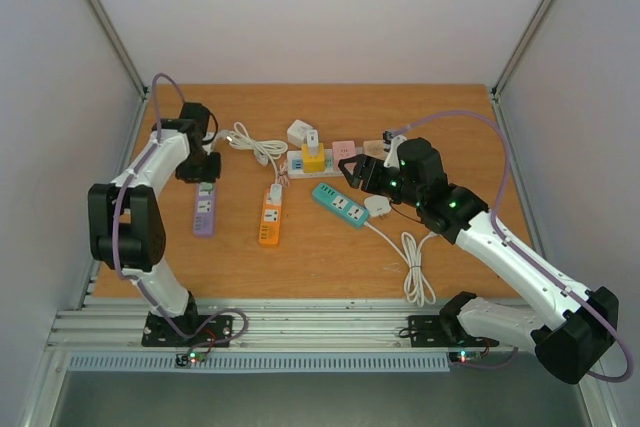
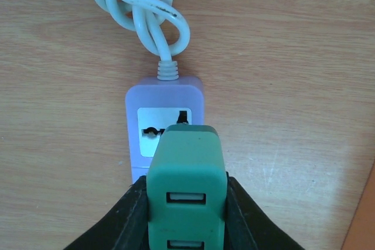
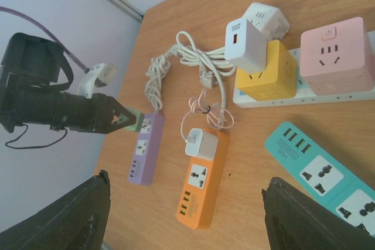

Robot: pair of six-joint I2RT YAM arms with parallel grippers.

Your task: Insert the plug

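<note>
Green plug (image 2: 186, 180) between fingers (image 2: 128, 222), prongs hidden, over purple strip (image 2: 167, 91)

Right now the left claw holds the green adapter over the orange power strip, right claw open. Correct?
No. The left claw holds the green adapter over the purple power strip, not the orange power strip, as the left wrist view shows. The right claw is open.

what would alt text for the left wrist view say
The left tool grips a green USB adapter from both sides, holding it over the end socket of a purple power strip on a wooden table. A knotted white cord leaves the strip's far end; whether the pins are in is hidden.
</note>
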